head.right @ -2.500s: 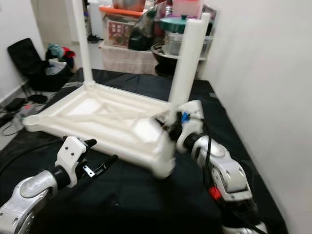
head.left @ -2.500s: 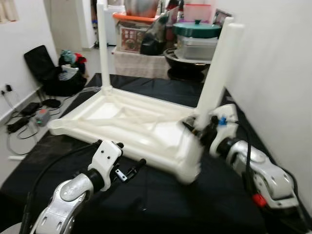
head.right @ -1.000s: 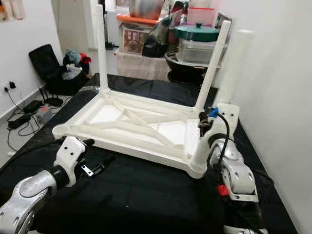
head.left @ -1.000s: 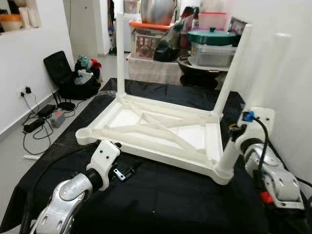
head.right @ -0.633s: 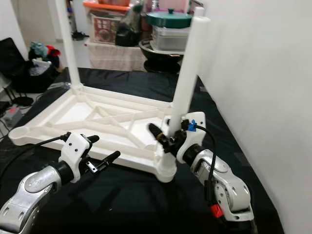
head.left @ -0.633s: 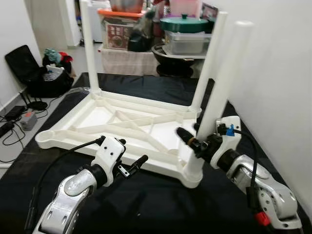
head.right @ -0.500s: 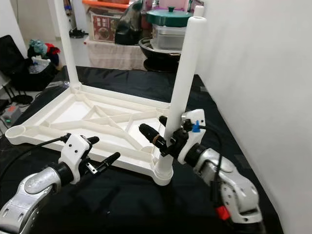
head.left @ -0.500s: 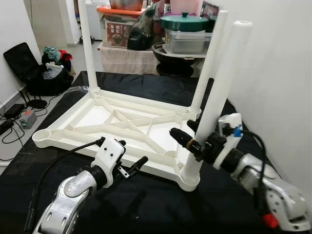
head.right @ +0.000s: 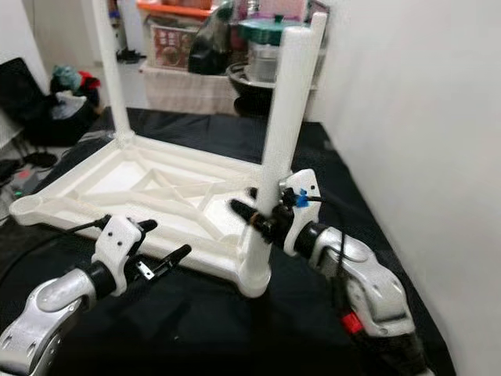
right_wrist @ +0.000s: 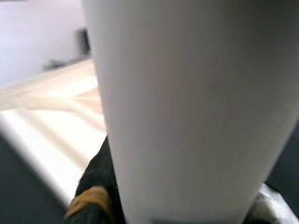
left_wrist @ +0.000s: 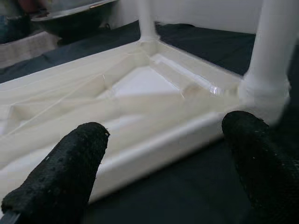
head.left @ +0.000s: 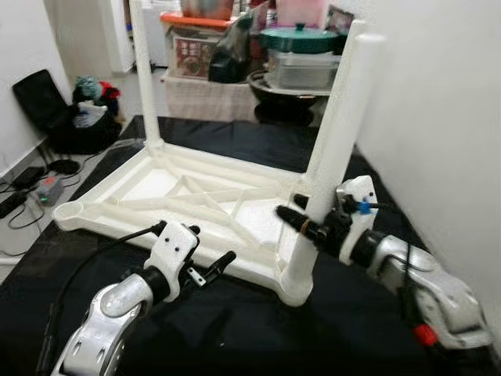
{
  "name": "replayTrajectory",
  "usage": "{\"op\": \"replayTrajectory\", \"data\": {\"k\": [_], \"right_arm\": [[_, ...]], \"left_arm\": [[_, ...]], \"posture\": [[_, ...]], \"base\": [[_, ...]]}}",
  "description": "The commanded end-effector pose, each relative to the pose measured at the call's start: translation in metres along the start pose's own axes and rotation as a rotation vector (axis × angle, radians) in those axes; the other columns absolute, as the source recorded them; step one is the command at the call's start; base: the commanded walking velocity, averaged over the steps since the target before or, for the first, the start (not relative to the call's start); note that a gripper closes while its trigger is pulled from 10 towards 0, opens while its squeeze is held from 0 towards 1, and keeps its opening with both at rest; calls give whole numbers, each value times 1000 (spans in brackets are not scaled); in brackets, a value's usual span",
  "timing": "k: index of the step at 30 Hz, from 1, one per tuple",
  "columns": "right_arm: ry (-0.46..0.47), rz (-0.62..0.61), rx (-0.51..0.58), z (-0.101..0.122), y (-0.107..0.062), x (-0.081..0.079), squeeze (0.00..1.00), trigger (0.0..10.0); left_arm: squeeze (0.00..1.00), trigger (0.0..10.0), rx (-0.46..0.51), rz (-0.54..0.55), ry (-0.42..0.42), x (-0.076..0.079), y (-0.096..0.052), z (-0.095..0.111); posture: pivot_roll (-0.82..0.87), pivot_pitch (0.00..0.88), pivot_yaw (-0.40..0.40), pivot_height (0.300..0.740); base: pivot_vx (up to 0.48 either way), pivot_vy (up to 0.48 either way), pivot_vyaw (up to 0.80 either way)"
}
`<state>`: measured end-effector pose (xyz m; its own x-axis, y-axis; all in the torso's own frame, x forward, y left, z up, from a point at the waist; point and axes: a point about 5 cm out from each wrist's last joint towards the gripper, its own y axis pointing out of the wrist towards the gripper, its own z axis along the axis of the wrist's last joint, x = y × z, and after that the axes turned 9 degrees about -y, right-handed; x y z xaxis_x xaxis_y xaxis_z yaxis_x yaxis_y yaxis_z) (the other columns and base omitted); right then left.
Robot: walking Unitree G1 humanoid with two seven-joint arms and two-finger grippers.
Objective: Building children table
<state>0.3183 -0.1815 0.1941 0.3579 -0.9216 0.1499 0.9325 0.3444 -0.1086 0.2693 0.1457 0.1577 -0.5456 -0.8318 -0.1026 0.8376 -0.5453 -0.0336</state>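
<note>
The white plastic children's table [head.left: 196, 200] lies upside down on a black cloth [head.left: 235, 329]. Three legs stand up from its corners, and the near left corner socket [head.left: 66, 211] holds none. My right gripper [head.left: 300, 213] is shut on the near right leg [head.left: 333, 133], low on it, one finger [head.left: 291, 219] crossing in front; that leg [right_wrist: 196, 107] looms close in the right wrist view. My left gripper [head.left: 211, 243] hovers open just before the table's near edge [left_wrist: 154, 144], its fingers [left_wrist: 70, 168] wide apart with nothing between them.
A white wall [head.left: 438, 117] runs close along the right. Behind the table stand boxes, pots and a green-lidded container [head.left: 301, 39]. On the floor to the left are a black chair [head.left: 43, 98] with clothes, plus cables and a power strip [head.left: 31, 192].
The head camera now sees the room and table a little shifted. My right gripper stays clasped on the near right leg. The left arm holds the same pose.
</note>
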Motion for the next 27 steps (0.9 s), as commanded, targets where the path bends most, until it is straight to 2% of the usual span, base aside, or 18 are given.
{"op": "replayTrajectory", "data": {"k": [1, 2, 4, 5, 7, 9, 10, 11, 13, 14, 16, 17, 19, 22, 23, 24, 25, 27], "right_arm": [[52, -511, -292, -57, -18, 46, 0, 0], [52, -511, -292, -57, -18, 46, 0, 0], [85, -620, -342, -71, -31, 47, 0, 0], [103, -569, -328, -70, -30, 35, 0, 0], [116, -533, -315, -67, -29, 27, 0, 0], [116, -533, -315, -67, -29, 27, 0, 0], [139, -427, -270, -60, -23, 12, 0, 0], [165, -236, -147, -41, -14, -10, 0, 10000], [198, 52, 19, -14, -11, -39, 0, 10000], [196, 123, 90, -4, -14, -41, 212, 10000], [196, 123, 90, -4, -14, -41, 212, 10000], [210, 154, 167, 6, -16, -38, 1000, 10000], [226, 211, 258, 20, -20, -35, 1000, 10000], [209, 304, 278, 27, -25, -39, 1000, 10000], [193, 395, 292, 33, -31, -42, 0, 10000], [193, 395, 292, 33, -31, -42, 0, 10000], [134, 557, 299, 35, -44, -50, 0, 10000], [96, 617, 289, 33, -48, -53, 0, 10000]], "left_arm": [[0, 10000, -13, 17, 6, -2, -1, -3], [0, 10000, -13, 17, 6, -2, -1, -3], [0, 10000, -11, 14, 8, -2, 1, -3], [0, 10000, -12, 8, 8, -2, 1, -3], [0, 10000, -13, 4, 8, -2, 1, -3], [0, 10000, -13, 4, 8, -2, 1, -3], [0, 10000, -15, -2, 7, -1, 2, -3], [0, 10000, -13, -7, 7, 0, 3, -3], [0, 10000, -11, -13, 6, 1, 5, -2], [0, 10000, -10, -15, 6, 1, 6, -2], [0, 10000, -10, -15, 6, 1, 6, -2], [0, 10000, -8, -15, 6, 0, 6, -2], [0, 10000, -7, -15, 7, 0, 5, -2], [0, 10000, -6, -15, 4, 0, 5, -2], [0, 10000, -5, -20, 1, 1, 4, -2], [0, 10000, -5, -20, 1, 1, 4, -2], [0, 10000, -6, -30, -2, 2, 3, -2], [0, 10000, -6, -34, -2, 3, 3, -2]], "posture": [[114, 0, -92, 740], [114, 0, -92, 740], [108, 0, -84, 740], [100, 0, -79, 740], [98, 0, -78, 740], [98, 0, -78, 740], [95, 0, -73, 740], [94, 0, -70, 740], [93, 0, -71, 740], [98, 0, -75, 740], [98, 0, -75, 740], [98, 0, -77, 740], [105, 0, -85, 740], [105, 0, -85, 740], [109, 0, -89, 740], [109, 0, -89, 740], [111, 0, -90, 740], [111, 0, -90, 740]], "base": [[0, 0, 0], [0, 0, 0], [0, 0, 0], [0, 0, 0], [0, 0, 0], [0, 0, 0], [0, 0, 0], [0, 0, 0], [0, 0, 0], [0, 0, 0], [0, 0, 0], [0, 0, 0], [0, 0, 0], [0, 0, 0], [0, 0, 0], [0, 0, 0], [0, 0, 0], [0, 0, 0]]}}
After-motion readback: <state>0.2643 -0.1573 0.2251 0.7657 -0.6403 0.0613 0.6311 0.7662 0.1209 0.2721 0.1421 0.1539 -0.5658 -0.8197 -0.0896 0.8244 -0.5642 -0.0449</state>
